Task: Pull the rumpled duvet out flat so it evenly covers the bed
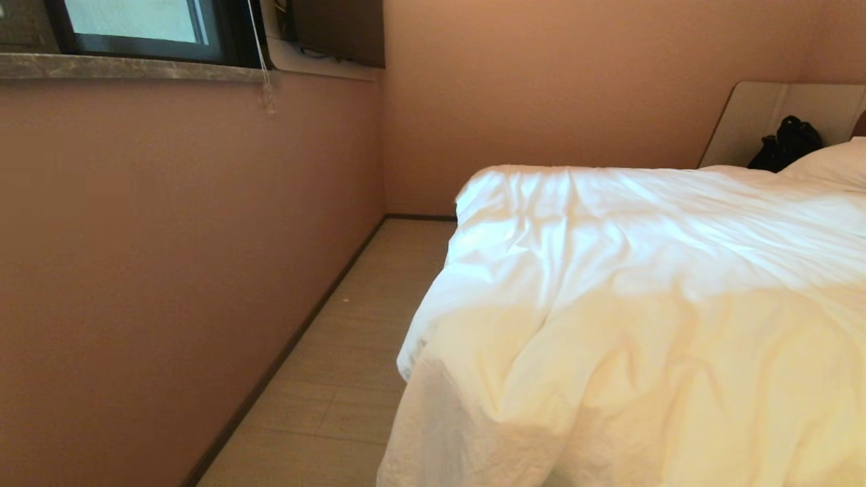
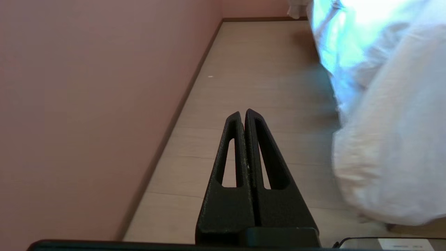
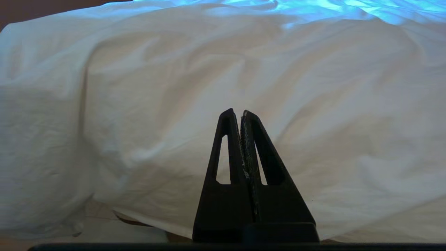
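The white creased duvet (image 1: 643, 284) lies over the bed and hangs down over its near corner and left side. In the left wrist view the duvet (image 2: 390, 132) drapes beside the floor, and my left gripper (image 2: 243, 112) is shut with nothing in it, pointing along the aisle, apart from the cloth. In the right wrist view the duvet (image 3: 223, 80) fills the frame. My right gripper (image 3: 237, 112) is shut and empty, facing the hanging cloth a short way off. Neither arm shows in the head view. The bed's base is hidden.
A pink wall (image 1: 169, 270) runs along the left, leaving a narrow aisle of pale floor (image 1: 352, 358) beside the bed. A window (image 1: 142, 24) with a pull cord sits high up. A pillow (image 1: 835, 162) and a black bag (image 1: 785, 145) lie at the headboard end.
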### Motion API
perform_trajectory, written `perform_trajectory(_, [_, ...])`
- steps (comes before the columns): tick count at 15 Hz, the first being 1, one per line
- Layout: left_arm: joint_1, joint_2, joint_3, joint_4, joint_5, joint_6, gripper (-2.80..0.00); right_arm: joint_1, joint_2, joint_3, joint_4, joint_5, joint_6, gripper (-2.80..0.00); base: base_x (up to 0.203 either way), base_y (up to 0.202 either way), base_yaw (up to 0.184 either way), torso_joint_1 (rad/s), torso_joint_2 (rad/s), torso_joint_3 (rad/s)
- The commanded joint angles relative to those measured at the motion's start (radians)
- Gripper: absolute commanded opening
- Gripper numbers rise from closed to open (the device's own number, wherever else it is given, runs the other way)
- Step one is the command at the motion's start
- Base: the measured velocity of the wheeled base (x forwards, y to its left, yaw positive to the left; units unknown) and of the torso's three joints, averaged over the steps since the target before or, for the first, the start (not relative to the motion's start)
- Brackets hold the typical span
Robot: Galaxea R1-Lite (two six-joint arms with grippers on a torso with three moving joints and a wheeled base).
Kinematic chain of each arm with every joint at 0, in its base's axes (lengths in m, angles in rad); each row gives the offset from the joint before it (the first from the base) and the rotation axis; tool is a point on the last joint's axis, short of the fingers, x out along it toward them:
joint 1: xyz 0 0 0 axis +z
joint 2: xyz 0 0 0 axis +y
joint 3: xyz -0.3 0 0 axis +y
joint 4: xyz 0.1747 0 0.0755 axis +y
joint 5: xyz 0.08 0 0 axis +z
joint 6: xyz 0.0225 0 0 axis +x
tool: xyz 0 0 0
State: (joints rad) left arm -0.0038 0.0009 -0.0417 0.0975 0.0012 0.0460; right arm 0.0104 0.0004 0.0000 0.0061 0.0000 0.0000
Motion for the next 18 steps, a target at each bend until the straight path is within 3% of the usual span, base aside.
perform_trajectory(1, [0.001, 0.001, 0.0, 0.001, 0.002, 0.0, -2.8, 0.0, 0.001, 0.0, 0.0, 0.0, 0.0, -2.8, 0.0, 0.203, -0.002, -0.002, 0.0, 0.007])
perform_trajectory(14, [-0.001, 0.001, 0.0, 0.001, 0.0, -0.002, -2.8, 0.0, 0.001, 0.0, 0.0, 0.0, 0.0, -2.8, 0.0, 0.197, 0.0, 0.002, 0.0, 0.002])
perform_trajectory(18, [-0.001, 0.001, 0.002, -0.005, 0.006, -0.005, -2.8, 0.0, 0.001, 0.0, 0.0, 0.0, 0.0, -2.8, 0.0, 0.066, 0.0, 0.002, 0.0, 0.0])
